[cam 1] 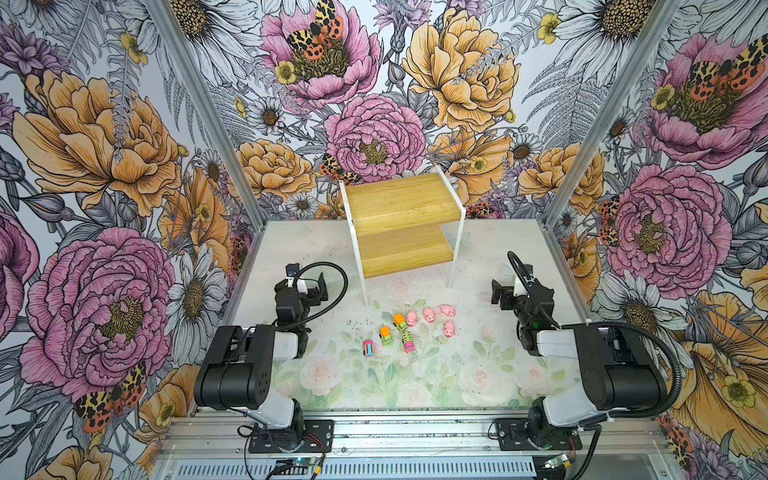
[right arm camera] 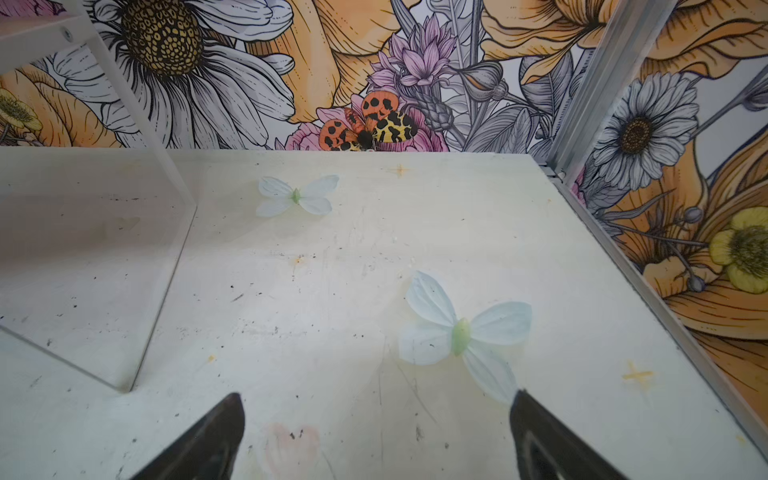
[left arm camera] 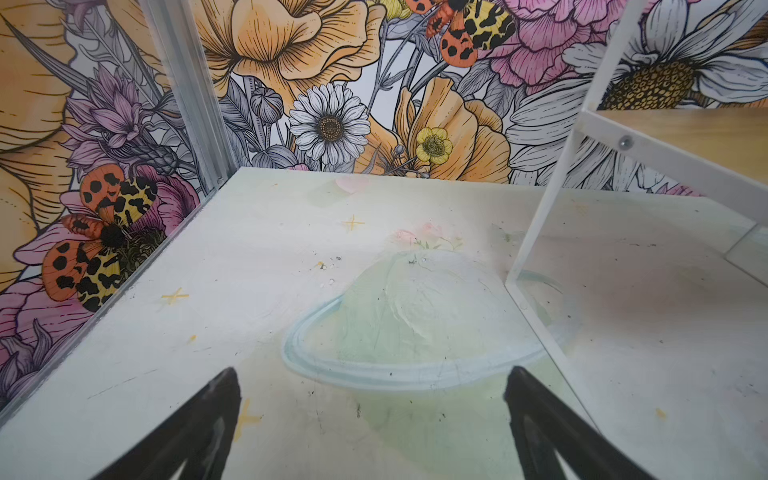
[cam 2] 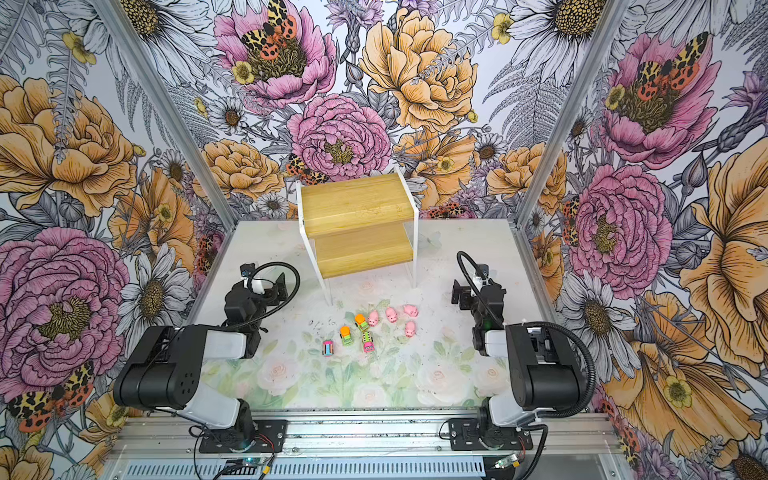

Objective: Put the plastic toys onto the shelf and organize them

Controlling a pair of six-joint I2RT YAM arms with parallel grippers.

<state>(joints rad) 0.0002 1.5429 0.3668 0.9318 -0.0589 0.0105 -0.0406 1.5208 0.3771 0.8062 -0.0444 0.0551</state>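
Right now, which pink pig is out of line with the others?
The pig nearest the table's front edge: it sits alone, while the other three form a row behind it, toward the shelf.

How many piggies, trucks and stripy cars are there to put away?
Pink pigs: 4
Green trucks: 2
Striped cars: 2
Total: 8
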